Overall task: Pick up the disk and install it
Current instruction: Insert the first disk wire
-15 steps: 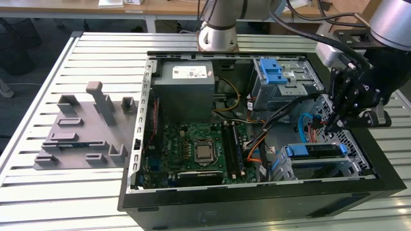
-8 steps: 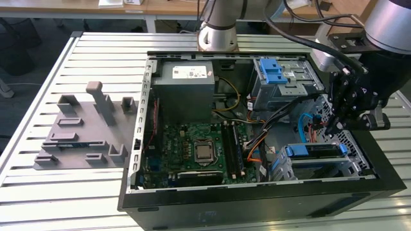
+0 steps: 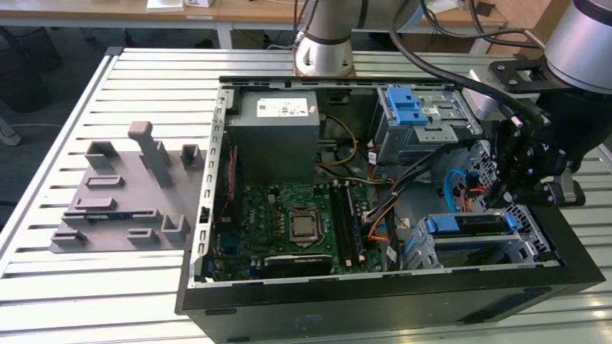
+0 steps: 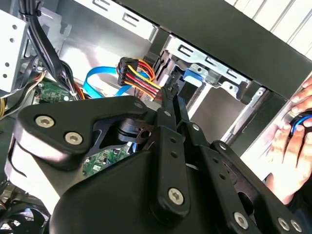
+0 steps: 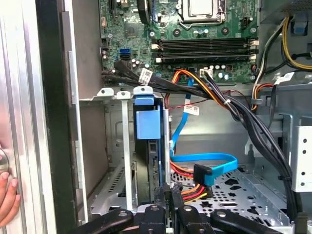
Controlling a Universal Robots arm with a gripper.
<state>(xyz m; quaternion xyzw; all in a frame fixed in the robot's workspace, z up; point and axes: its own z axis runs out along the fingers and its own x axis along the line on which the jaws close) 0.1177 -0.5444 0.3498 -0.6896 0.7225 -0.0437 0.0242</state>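
Since the disk already sits slotted in the drive cage of the open PC case, install looks nearly done, final seating unconfirmed, with the tool closed, likely on something, just beside the disk's edge.

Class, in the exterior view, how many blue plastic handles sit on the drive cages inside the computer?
2. One handle is on the far cage; the other handle is on the near cage, at the exterior view's right. The arm may hide more.

Slatted metal table carries open computer case (side off), grey fixture plate beside.
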